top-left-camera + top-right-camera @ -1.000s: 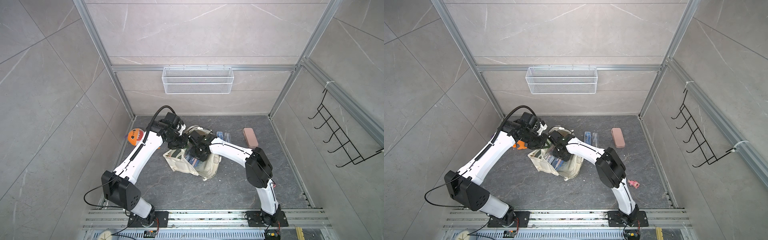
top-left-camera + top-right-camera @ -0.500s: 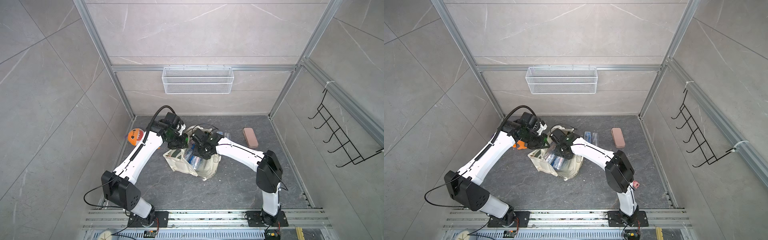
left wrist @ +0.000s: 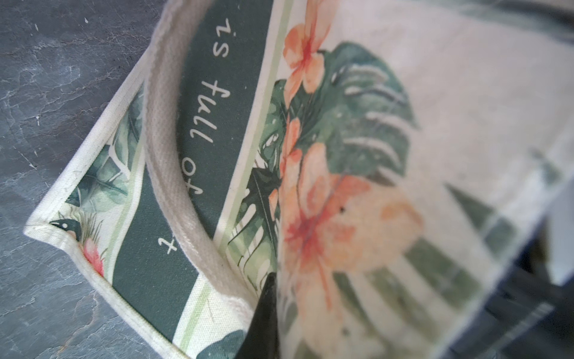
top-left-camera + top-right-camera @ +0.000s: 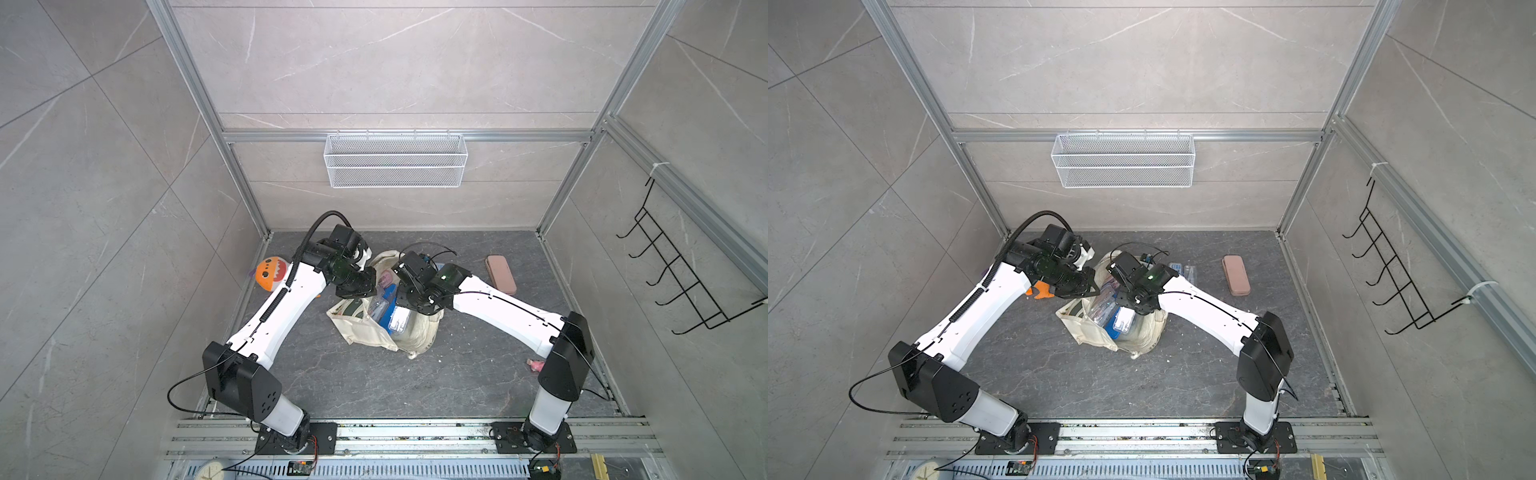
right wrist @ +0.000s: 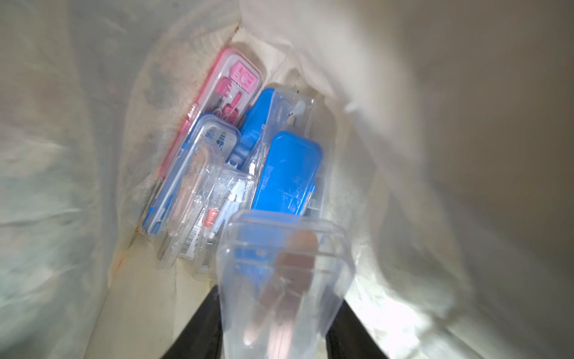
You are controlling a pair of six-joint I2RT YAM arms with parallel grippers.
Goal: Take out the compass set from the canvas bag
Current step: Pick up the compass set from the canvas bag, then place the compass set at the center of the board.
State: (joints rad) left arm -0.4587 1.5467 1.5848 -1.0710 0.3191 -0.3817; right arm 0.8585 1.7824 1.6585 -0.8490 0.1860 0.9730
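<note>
An orange plush toy (image 4: pixel 271 274) sits at the edge of the surface (image 4: pixel 374 382); a pink case (image 4: pixel 501 280) lies well apart; a wire basket (image 4: pixel 395 160) hangs above.

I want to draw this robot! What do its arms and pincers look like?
The left arm and right arm are smooth white tubes with chunky black joints. A ribbed black hose loops over the left one; thin black cables trail along both. A green light glows near the right wrist. The left pincer and right pincer are black.
</note>
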